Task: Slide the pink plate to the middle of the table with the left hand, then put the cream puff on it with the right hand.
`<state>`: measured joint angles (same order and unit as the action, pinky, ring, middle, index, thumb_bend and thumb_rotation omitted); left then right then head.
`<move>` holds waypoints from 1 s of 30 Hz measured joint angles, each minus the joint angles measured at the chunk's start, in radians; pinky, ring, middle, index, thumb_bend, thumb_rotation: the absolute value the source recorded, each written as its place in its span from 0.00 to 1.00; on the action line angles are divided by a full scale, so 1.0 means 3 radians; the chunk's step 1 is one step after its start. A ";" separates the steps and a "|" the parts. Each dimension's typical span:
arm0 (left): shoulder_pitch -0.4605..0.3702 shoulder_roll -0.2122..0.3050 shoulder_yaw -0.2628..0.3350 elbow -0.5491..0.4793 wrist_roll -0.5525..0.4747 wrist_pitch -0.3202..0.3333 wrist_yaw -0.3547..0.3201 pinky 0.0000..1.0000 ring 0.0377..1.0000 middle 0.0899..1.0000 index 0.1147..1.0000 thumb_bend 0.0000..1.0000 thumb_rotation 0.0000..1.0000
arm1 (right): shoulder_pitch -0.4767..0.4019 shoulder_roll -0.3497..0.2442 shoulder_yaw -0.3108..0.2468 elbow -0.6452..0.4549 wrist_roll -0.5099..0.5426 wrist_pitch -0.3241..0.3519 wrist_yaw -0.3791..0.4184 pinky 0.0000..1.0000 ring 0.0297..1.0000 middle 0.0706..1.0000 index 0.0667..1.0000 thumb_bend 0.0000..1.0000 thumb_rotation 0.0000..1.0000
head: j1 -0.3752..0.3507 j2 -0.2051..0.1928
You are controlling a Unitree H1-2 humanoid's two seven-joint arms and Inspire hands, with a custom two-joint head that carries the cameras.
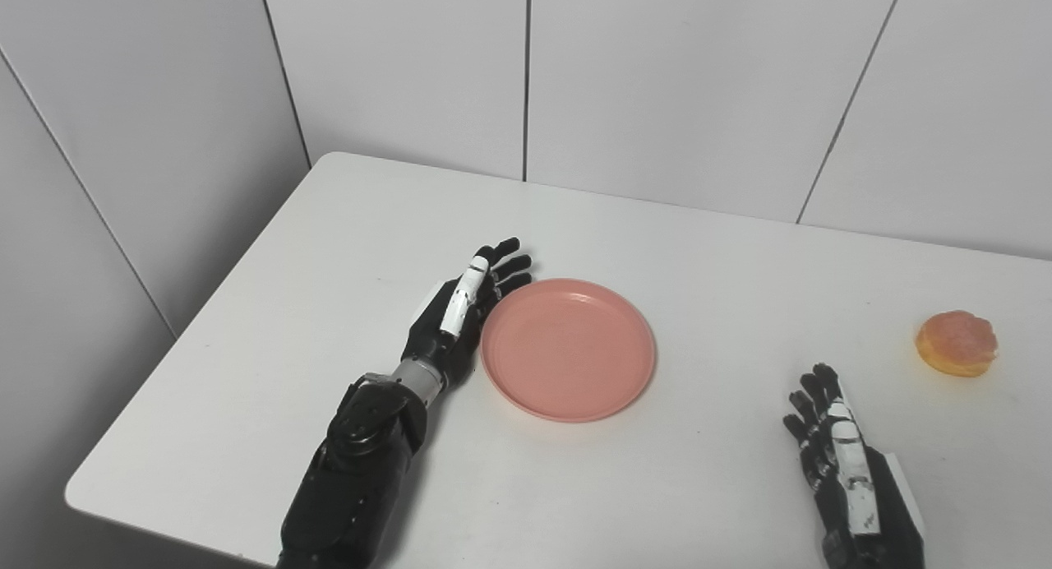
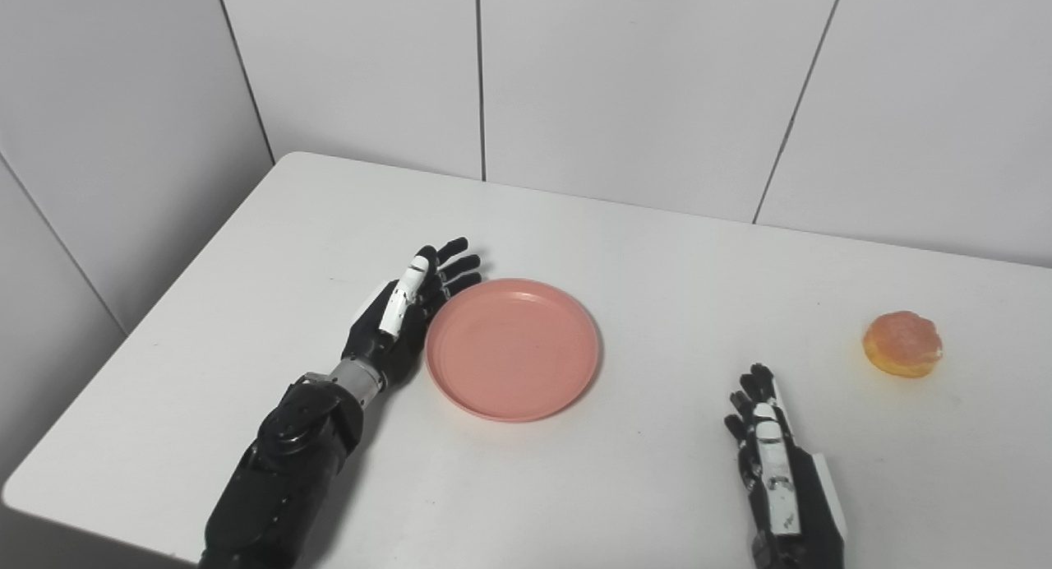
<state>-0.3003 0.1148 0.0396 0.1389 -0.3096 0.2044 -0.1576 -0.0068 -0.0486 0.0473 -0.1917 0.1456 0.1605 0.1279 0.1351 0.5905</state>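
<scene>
Pink plate (image 1: 569, 349), round, shallow, seemingly touching the flat, spread-fingered left hand (image 1: 460, 310); right hand (image 1: 838, 450) likewise empty, fingers extended.

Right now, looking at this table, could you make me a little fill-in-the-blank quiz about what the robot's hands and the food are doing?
1. The left hand rests against the ____ plate.
2. The cream puff lies on the ____, not on the plate.
3. The right hand holds ____.
4. The cream puff is nearer the ____ hand.

Missing words: pink; table; nothing; right
</scene>
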 measured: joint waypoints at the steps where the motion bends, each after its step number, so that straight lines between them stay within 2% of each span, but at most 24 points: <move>1: 0.0003 -0.0009 -0.0026 -0.0024 -0.0007 0.0028 -0.0022 0.90 0.89 0.89 0.87 0.39 1.00 | -0.0002 0.0008 0.0001 -0.0002 -0.0005 0.0007 -0.0010 1.00 1.00 1.00 1.00 0.30 1.00 | -0.0005 0.0000; 10: 0.0083 -0.0184 -0.0204 -0.0225 0.0011 0.0220 -0.0062 0.92 0.89 0.89 0.88 0.41 1.00 | -0.0014 0.0053 0.0010 -0.0020 -0.0029 0.0045 -0.0040 1.00 1.00 1.00 1.00 0.31 1.00 | -0.0138 0.0041; 18: 0.0166 -0.0302 -0.0252 -0.0417 0.0043 0.0391 -0.0030 0.93 0.89 0.89 0.88 0.41 1.00 | -0.0015 0.0076 0.0027 -0.0034 -0.0053 0.0054 -0.0049 1.00 1.00 1.00 1.00 0.30 1.00 | -0.0215 0.0067; 30: 0.0200 -0.0328 -0.0276 -0.0483 0.0098 0.0444 -0.0043 0.94 0.91 0.90 0.89 0.42 1.00 | -0.0026 0.0134 0.0055 -0.0031 -0.0137 0.0056 -0.0085 1.00 1.00 1.00 1.00 0.30 1.00 | -0.0394 0.0092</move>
<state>-0.2403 0.0163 -0.0434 -0.0060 -0.2804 0.3375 -0.1705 -0.0148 -0.0084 0.0638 -0.2011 0.1044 0.1773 0.1024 0.0169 0.6182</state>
